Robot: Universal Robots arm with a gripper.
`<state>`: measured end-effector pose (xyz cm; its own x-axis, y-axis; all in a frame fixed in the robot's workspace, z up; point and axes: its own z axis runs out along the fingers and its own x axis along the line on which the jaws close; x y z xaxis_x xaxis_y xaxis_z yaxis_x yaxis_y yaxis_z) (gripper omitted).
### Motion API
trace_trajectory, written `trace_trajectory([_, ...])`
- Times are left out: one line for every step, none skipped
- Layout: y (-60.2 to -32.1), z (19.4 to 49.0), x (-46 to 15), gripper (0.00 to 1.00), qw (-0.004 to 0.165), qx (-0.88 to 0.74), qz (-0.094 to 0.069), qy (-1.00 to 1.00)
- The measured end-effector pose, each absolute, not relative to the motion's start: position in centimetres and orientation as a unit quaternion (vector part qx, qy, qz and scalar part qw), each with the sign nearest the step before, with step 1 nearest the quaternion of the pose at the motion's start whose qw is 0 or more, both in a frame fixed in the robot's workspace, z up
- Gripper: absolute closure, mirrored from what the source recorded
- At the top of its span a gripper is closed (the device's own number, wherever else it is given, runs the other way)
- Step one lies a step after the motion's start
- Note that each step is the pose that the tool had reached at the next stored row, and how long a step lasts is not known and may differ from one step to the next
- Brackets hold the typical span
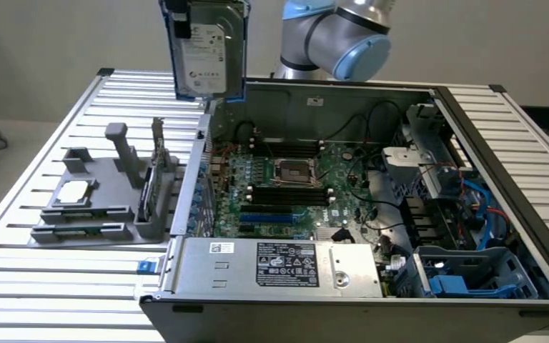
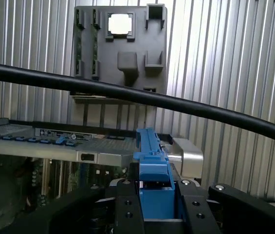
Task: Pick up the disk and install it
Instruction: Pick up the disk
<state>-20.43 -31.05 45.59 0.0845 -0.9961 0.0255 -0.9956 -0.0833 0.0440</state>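
Flat silver-grey metal disk with white label and bright blue plastic rails (image 1: 206, 50), upright in the air over the back corner of the open grey computer case (image 1: 303, 321), at the exterior view's left, black gripper (image 2: 154, 192) jaws clamped on its blue rail, grey plastic tray (image 1: 103, 189) beside the case on the slatted metal table (image 1: 55, 300).

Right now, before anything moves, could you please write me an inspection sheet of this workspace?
Surface: slatted metal table carrying an open computer case.
Job's things: the disk is held upright in the air, high over the table, blue rails showing.
Clutter: grey fixture tray beside the case, on the exterior view's left, holding a small square chip.
Grippers: gripper shut on the disk's blue rail.
Cables: black cable crosses in front of the wrist camera; thin wires run over the motherboard.
Surroundings: robot arm behind the case; plain wall.
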Motion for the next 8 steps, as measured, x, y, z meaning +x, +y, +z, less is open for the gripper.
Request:
trace_trajectory([-31.1, 45.6, -20.0, 0.67, 0.025, 0.736, -0.006, -0.677])
trace_trajectory([-31.1, 45.6, -19.5, 0.67, 0.025, 0.736, -0.006, -0.677])
trace_trajectory([-31.2, 45.6, -19.1, 0.67, 0.025, 0.736, -0.006, -0.677])
trace_trajectory([-31.2, 45.6, -18.6, 0.67, 0.025, 0.736, -0.006, -0.677])
trace_trajectory([-31.3, 45.7, -18.2, 0.67, 0.025, 0.736, -0.006, -0.677])
trace_trajectory([-31.3, 45.7, -17.7, 0.67, 0.026, 0.736, -0.006, -0.677])
trace_trajectory([-31.4, 45.7, -17.3, 0.67, 0.026, 0.736, -0.006, -0.677])
trace_trajectory([-31.4, 45.7, -16.8, 0.67, 0.026, 0.736, -0.007, -0.677])
